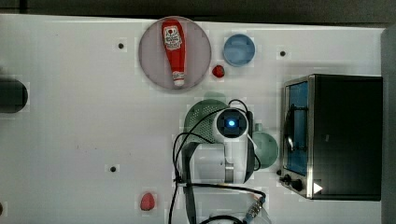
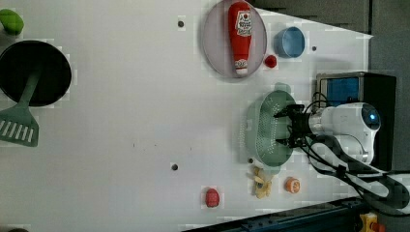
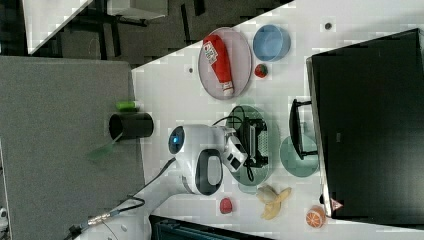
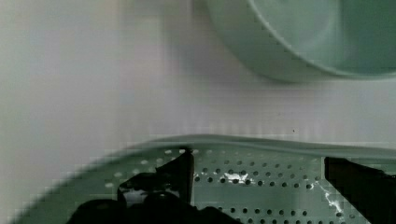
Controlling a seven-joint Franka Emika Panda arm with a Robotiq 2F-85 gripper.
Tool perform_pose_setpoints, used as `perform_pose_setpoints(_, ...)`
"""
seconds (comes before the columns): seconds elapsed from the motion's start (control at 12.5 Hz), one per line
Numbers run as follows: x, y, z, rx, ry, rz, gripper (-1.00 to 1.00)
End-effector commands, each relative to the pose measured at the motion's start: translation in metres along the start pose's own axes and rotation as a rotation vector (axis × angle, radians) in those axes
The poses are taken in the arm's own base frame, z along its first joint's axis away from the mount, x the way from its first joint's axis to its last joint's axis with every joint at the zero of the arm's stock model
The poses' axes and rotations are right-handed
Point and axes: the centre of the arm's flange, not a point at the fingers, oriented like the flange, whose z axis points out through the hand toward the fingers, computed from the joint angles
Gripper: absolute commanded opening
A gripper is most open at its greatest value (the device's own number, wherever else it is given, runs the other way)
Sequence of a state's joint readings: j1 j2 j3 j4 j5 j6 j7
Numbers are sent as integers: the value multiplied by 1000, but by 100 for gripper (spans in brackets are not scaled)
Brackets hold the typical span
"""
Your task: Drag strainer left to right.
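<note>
Jaws stand wide open, the gripper (image 2: 286, 127) hanging inside the strainer (image 2: 263, 131) beside its wall, gripping nothing. That strainer sits on the table (image 2: 121, 121) near the toaster oven (image 1: 334, 135), just beside the mug (image 1: 266, 149). To drag well, one finger should probably press low against the inner wall nearest the mug, though contact is hard to judge.

**White worktop, dark surround**

A broad, matte white tabletop (image 1: 74, 121) fills the scene, evenly lit, with small dark round holes (image 1: 121, 45) dotted across it. Past its far edge in the top view runs a dark grey strip of floor (image 1: 196, 6). In the right view a grey fabric-like panel (image 3: 60, 150) stands at the right view's left, with dark furniture legs (image 3: 150, 20) above it.
</note>
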State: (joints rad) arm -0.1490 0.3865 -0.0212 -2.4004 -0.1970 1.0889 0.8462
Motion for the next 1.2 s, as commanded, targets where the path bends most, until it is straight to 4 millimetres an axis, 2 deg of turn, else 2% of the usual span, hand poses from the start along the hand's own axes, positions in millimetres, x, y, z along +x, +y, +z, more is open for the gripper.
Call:
perform_pose_setpoints(0.08,-4,-13,-17,54,5,-57,100)
perform_pose_setpoints(0.16,-10,-16,-25,73,4,-77,100)
perform_pose_setpoints(0.24,-17,-18,-42,98,5,-119,100)
perform_pose_setpoints(0.4,-31,-18,-92,138,26,-283,100)
perform_pose_setpoints(0.72,-38,1,-230,165,74,-439,100)
perform_pose_setpoints(0.96,-31,40,-327,148,-16,-506,100)
perform_pose_setpoints(1.12,-29,63,-392,203,18,-673,100)
perform_pose_setpoints(1.2,-26,76,-415,205,24,-697,100)
